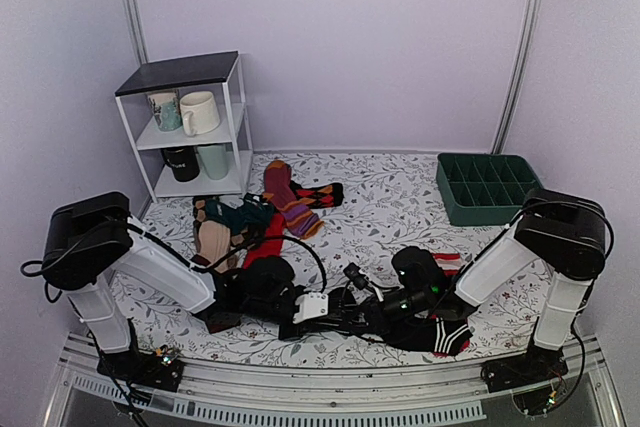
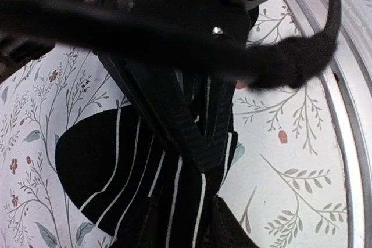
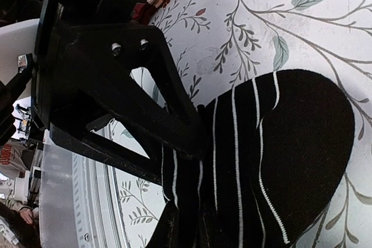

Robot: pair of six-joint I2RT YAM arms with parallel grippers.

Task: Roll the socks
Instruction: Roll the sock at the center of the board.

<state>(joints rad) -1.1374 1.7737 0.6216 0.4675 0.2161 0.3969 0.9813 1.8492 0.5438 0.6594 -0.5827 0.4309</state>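
both grippers sit low by the near metal rail (image 2: 343, 114), tip to tip, on the same striped socks (image 3: 279, 137).

left gripper (image 3: 189, 146): fingers drawn narrow, tips pinched onto the socks' edge where the stripes bunch. seen clearest from the right wrist cam.

right gripper (image 2: 204, 158): nearly closed, with only a thin fold of knit btwn the tips. it bites the socks right next to the left gripper's pinch.

socks vs tools: the gathered part is at the two sets of tips. the rounded toe end fans out flat on the floral cloth (image 3: 302, 21), on the side of the tips away from the rail. white stripes run from the toe end in toward the pinch. can't tell if it's one layer or two under the tips.

other bits: a black sock w/ red-and-white end (image 1: 452, 337) lies just beside the right forearm. a loose sock pile (image 1: 255, 222) is beyond the left arm. a green tray (image 1: 485, 187) is well apart, past the right arm. a white shelf w/ mugs (image 1: 190, 127) is far behind the left arm.
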